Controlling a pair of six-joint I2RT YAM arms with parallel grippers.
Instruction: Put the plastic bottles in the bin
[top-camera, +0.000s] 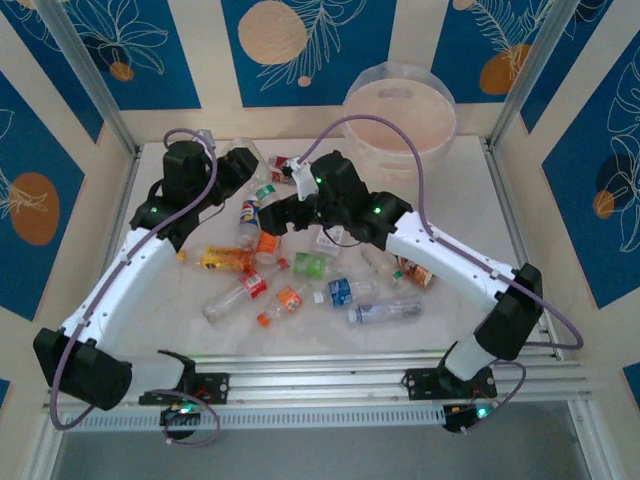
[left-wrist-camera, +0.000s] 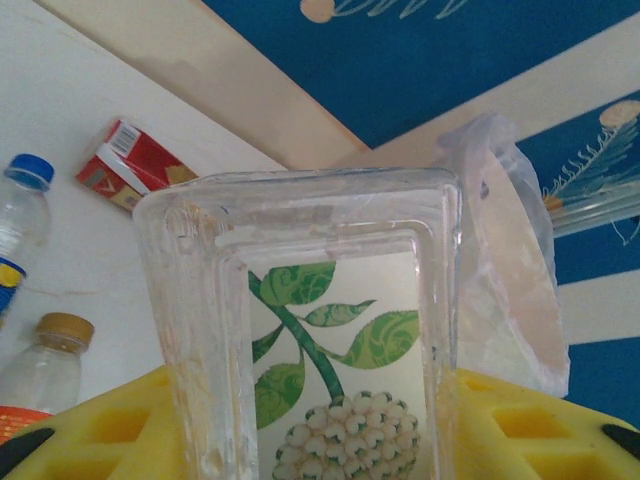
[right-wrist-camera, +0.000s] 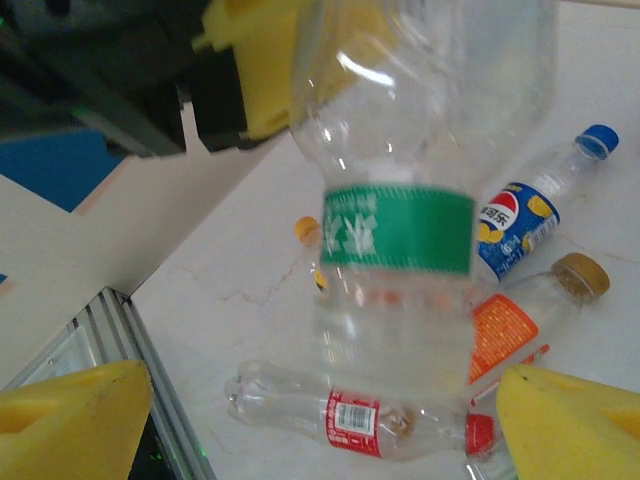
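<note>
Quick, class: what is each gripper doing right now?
Left gripper: shut on a clear bottle with a green leaf label.
Right gripper: open, fingers wide apart, holding nothing.

I see the tall round cream-white plastic bin (top-camera: 400, 110) at the far edge of the white table (top-camera: 470, 200). The small clear plastic bottles (top-camera: 341, 291) lie scattered on the table, left of the bin and nearer me. One clear square-sided plastic bottle (left-wrist-camera: 300, 330) is held up left of the bin.

Top cam looked down from above/behind over whole white tabletop (top-camera: 470, 215). Wrist cams sat v. close; both caught the blue-capped clear plastic bottle (left-wrist-camera: 18, 215) (right-wrist-camera: 530, 205).
</note>
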